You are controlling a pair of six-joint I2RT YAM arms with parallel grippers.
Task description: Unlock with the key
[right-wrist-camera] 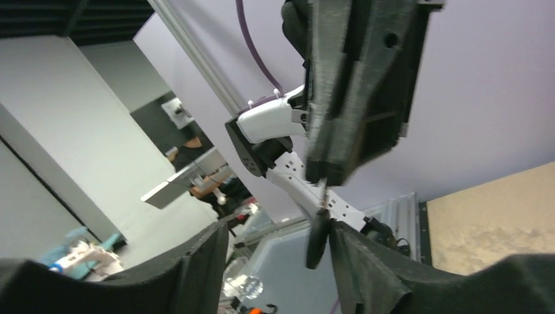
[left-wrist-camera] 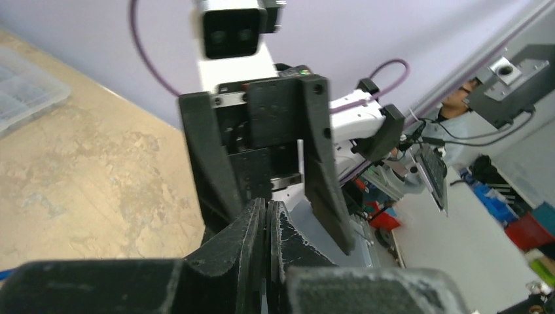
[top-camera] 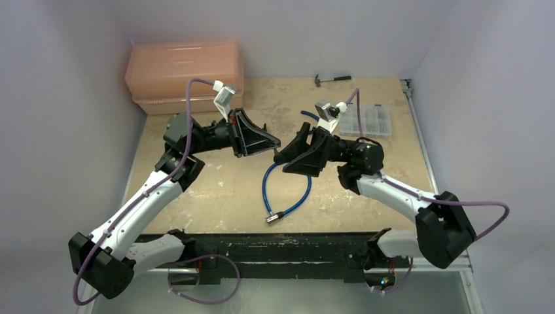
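The key [right-wrist-camera: 319, 239], as best I can judge, is the small dark sliver at lower centre of the right wrist view. It hangs on a thin pale stem from the tip of the left jaws, which reach in from the top of that frame. It is up in the air, well above the tabletop [top-camera: 216, 190], in the middle of the overhead view where the two arms meet nose to nose. From overhead it is too small to pick out.

Its long axis runs nearly straight up and down the right wrist frame, along the line from one set of jaws into the other.

The left jaws are pressed together, their fingers [left-wrist-camera: 252, 229] showing only a hairline slit in the left wrist view. They appear to pinch the key by its stem, though the key itself is hidden there. The right jaws are spread wide. The key's dark end sits just beside the inner face of the finger [right-wrist-camera: 366, 268] on the right of the frame, not centred in the gap. Any take-over by the right arm probably depends on correcting that offset.

A blue cable [top-camera: 265, 186] loops on the tabletop below. I cannot make out a padlock.
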